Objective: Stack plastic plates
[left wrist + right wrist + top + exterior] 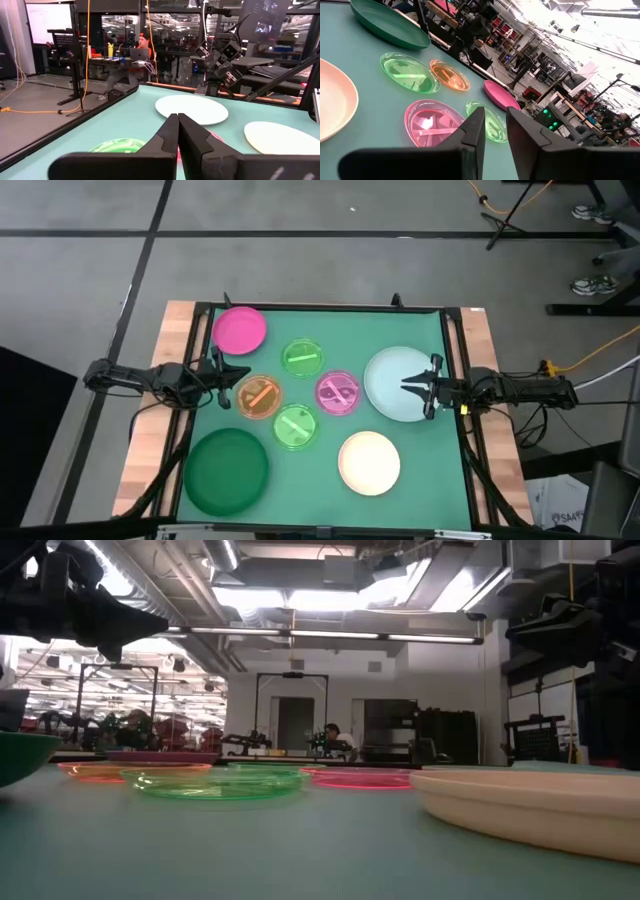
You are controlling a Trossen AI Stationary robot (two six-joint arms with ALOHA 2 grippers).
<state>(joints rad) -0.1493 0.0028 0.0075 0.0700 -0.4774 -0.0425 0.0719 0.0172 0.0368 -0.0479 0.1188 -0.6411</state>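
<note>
Green mat (320, 470) carries eight plates, none stacked. Dark green plate (227, 470) at 7 o'clock, pale blue plate (392, 383) at 3. Left gripper (222, 380) pinched closed, empty; right gripper (410, 386) narrowly parted over pale blue. No legible writing.

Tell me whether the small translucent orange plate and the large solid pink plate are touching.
Apart. The high view shows a strip of green mat between the small translucent orange plate and the large solid pink plate.
</note>
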